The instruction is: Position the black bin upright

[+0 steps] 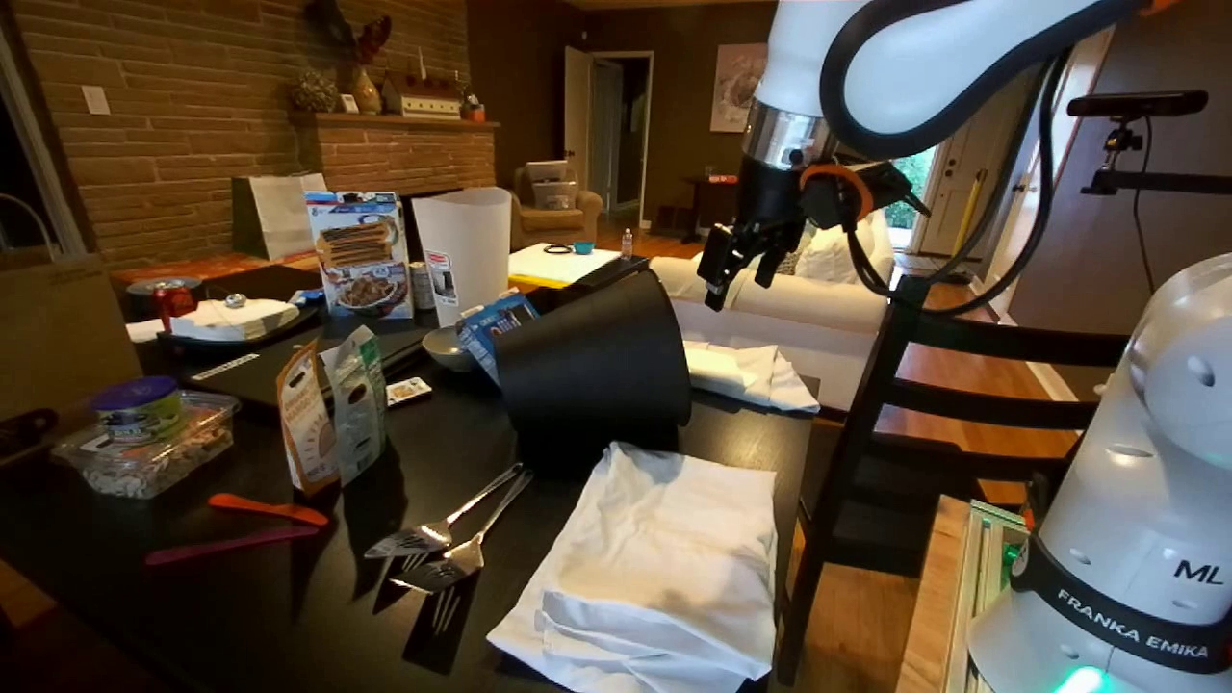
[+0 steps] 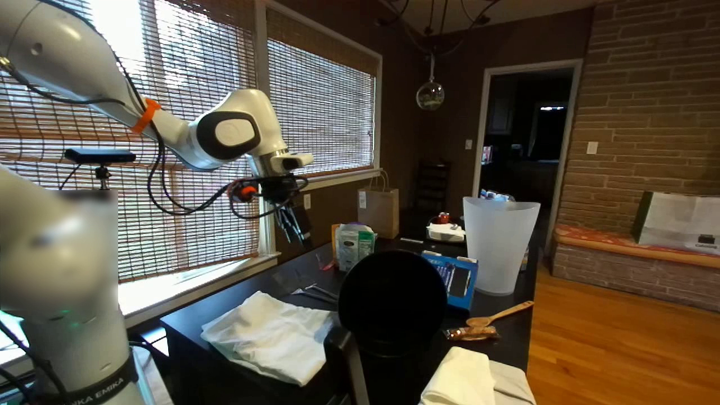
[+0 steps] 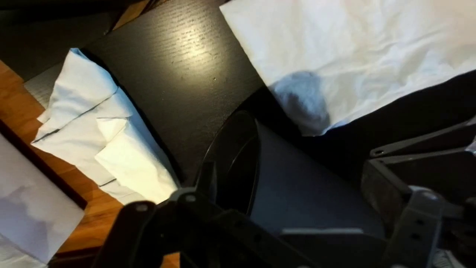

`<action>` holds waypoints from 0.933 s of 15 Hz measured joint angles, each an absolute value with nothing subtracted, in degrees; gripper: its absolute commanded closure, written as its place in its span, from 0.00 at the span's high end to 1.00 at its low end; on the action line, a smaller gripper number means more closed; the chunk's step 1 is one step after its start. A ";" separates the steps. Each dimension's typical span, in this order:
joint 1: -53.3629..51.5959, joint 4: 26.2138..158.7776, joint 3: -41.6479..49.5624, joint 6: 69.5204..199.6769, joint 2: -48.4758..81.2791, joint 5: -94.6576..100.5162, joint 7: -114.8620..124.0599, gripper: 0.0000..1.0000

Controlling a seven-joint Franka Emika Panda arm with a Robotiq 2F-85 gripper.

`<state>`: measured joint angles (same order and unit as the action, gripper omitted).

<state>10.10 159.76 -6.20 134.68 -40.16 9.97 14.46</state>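
Observation:
The black bin [image 1: 592, 371] lies on its side on the dark table [image 1: 250, 616]. Its wide mouth points toward the chair side, and it faces the camera in an exterior view [image 2: 392, 301]. In the wrist view the bin [image 3: 308, 186] lies below the jaws, mouth to the left and narrow end toward the right finger. My gripper [image 1: 739, 281] is open and empty. It hangs in the air above the bin, near its mouth side, and does not appear to touch it. The gripper also shows in an exterior view [image 2: 299, 232]. The bin's underside is hidden.
Folded white cloths [image 1: 674, 568] lie beside the bin, with another cloth [image 1: 751, 373] past its mouth. A blue box [image 2: 458, 278] and a white container [image 2: 499, 247] stand close by. Metal servers [image 1: 448, 544] and food bags [image 1: 318, 414] are on the table. A black chair [image 1: 982, 399] stands at the edge.

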 measured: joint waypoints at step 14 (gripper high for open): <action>14.09 144.80 2.51 148.75 -11.19 3.72 12.65 1.00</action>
